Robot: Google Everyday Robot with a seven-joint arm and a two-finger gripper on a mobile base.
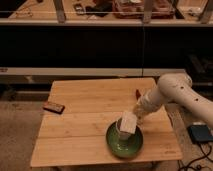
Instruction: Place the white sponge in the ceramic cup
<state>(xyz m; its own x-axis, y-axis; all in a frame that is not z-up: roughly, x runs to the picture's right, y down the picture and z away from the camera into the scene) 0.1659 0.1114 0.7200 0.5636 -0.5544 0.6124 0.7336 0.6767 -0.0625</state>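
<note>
The dark green plate (124,145) sits toward the front right part of the wooden table (85,107), and everything else is placed here by reference to it. The ceramic cup (120,132) stands on the plate, but most of it is hidden: only a sliver of its off-white wall shows at the left, behind the white sponge (129,122). The sponge is tilted, standing on edge over the cup's mouth; whether its lower edge already rests inside the cup or only hangs above it cannot be made out.

The gripper (138,112) is just above and to the right of the plate, at the upper right corner of the sponge, and appears to be letting go of that corner. The white arm (172,92) runs up and to the right from there and is cut off by the right edge of the view.

Behind the plate, near the table's far right part, a small dark red object (137,93) is partly covered by the arm and too blurred to identify. Well to the left of the plate, near the table's left edge, lies a small dark rectangular item (53,107). To the right of the plate, off the table, a blue-grey box (201,133) rests on the floor
</note>
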